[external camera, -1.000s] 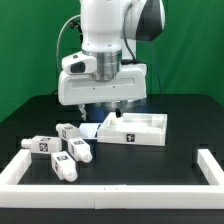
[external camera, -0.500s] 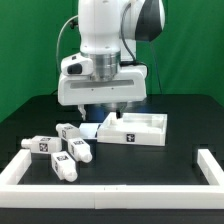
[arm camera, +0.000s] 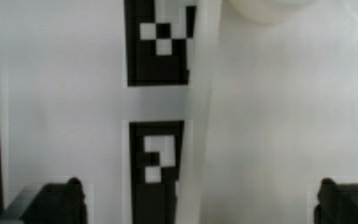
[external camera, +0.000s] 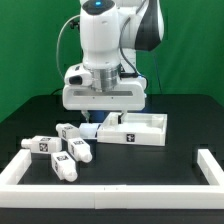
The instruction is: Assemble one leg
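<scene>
Four small white legs with black-and-white tags lie on the black table at the exterior view's left: (external camera: 40, 144), (external camera: 68, 131), (external camera: 80, 150), (external camera: 63, 167). The large white square tray-like piece (external camera: 140, 130) lies to their right. My gripper (external camera: 107, 115) hangs low over the tray's left corner, apart from the legs. In the wrist view the gripper (arm camera: 197, 205) is open and empty, its dark fingertips (arm camera: 55, 200) wide apart on either side of the tray's tagged rim (arm camera: 158, 60). No leg shows in the wrist view.
A low white U-shaped barrier (external camera: 120, 188) borders the table's front and both sides. A green backdrop stands behind the black table.
The arm has come down toward the tray's left corner, and the gripper now sits lower. The legs and the tray have not moved.
</scene>
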`<state>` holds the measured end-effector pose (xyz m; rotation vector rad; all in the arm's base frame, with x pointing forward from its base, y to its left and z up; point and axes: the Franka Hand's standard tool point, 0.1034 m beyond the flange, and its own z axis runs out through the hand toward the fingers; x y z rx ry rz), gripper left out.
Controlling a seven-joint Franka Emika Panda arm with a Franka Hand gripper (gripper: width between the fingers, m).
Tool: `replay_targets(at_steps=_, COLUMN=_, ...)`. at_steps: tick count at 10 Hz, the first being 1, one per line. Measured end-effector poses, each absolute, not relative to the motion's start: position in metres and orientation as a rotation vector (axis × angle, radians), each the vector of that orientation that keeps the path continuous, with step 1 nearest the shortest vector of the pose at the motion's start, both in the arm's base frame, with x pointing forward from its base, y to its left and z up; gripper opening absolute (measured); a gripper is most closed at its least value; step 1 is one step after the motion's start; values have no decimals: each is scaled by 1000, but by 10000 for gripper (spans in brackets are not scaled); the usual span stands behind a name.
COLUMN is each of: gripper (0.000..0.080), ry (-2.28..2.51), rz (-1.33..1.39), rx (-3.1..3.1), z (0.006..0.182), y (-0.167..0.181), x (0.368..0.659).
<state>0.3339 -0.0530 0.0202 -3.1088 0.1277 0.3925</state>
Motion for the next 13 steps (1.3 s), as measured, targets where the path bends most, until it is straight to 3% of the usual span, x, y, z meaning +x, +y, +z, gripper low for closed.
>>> replay_targets(at_steps=5, gripper=621, ry=108, rz=326, rx=-3147, z=8, y=-56, x=332)
replay_targets(at_steps=7, gripper=263, ry=107, rz=328, rx=-3147, z=8, y=-56, x=331)
replay_targets(at_steps=8, gripper=263, ry=107, rz=328, rx=-3147, z=8, y=-56, x=331)
replay_targets(at_steps=9, gripper=120, ry=107, rz=328, rx=-3147, z=8, y=-56, x=331)
replay_targets(at_steps=10, gripper=120, ry=100, rz=325, rx=-3147, z=8, y=-56, x=332)
replay_targets(at_steps=11, gripper=56, ry=120, rz=340, rx=-3142, z=9, y=-54, x=334)
replay_targets(at_steps=13, gripper=56, ry=151, rz=403, rx=-3113, z=19, y=-47, x=359)
